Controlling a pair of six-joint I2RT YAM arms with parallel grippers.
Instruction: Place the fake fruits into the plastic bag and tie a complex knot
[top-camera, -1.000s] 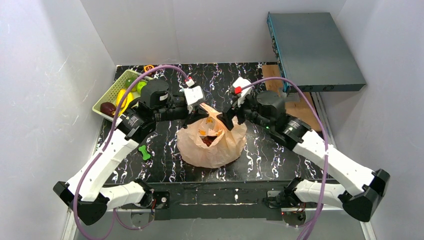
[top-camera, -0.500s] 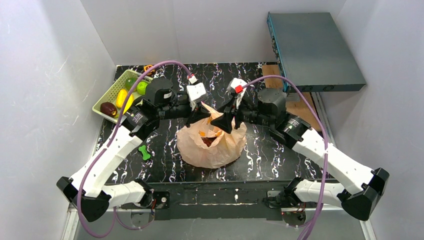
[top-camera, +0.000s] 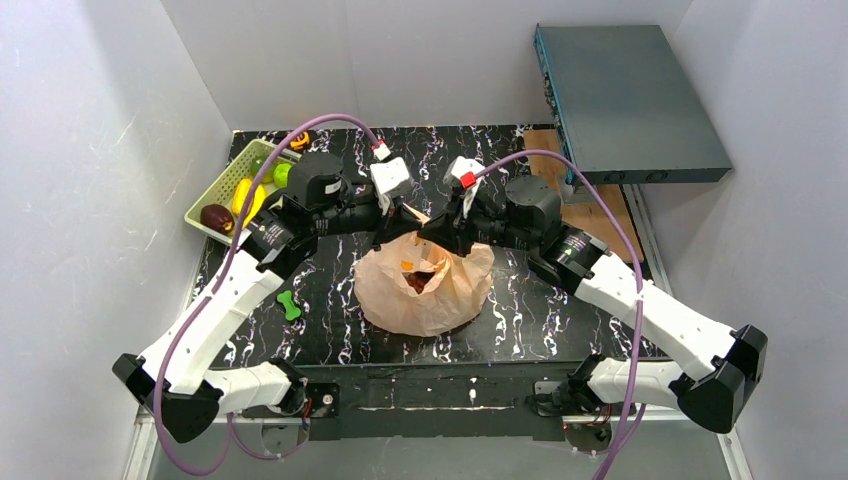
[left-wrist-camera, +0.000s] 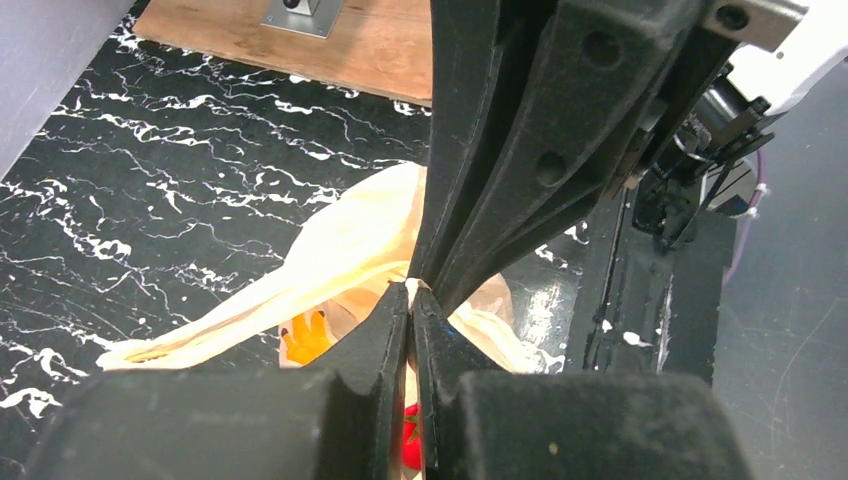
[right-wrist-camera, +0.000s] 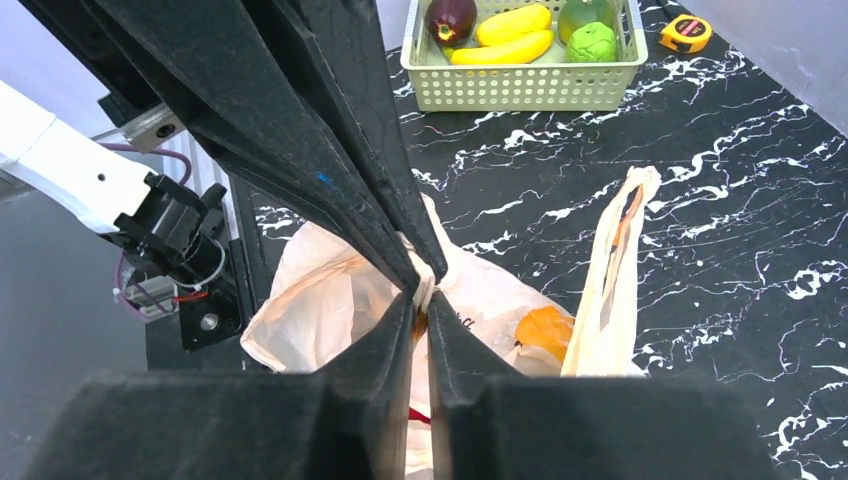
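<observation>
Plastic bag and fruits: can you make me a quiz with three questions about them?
1. True or false: the bananas lie inside the plastic bag.
2. What do the left tool and right tool both pinch? A) a cup B) the plastic bag C) a sock
3. Fill in: the bone toy is coloured ____.
Key: 1 false, they lie in the basket; 2 B; 3 green.

Black white-veined tabletop (top-camera: 520, 300) — peach plastic bag (top-camera: 430, 300) at its middle, light green slotted basket (right-wrist-camera: 520, 88) and yellow tape measure (right-wrist-camera: 686, 33) far left, green bone-shaped toy (top-camera: 289, 303) nearer, wooden board (left-wrist-camera: 380, 60) far right.
</observation>
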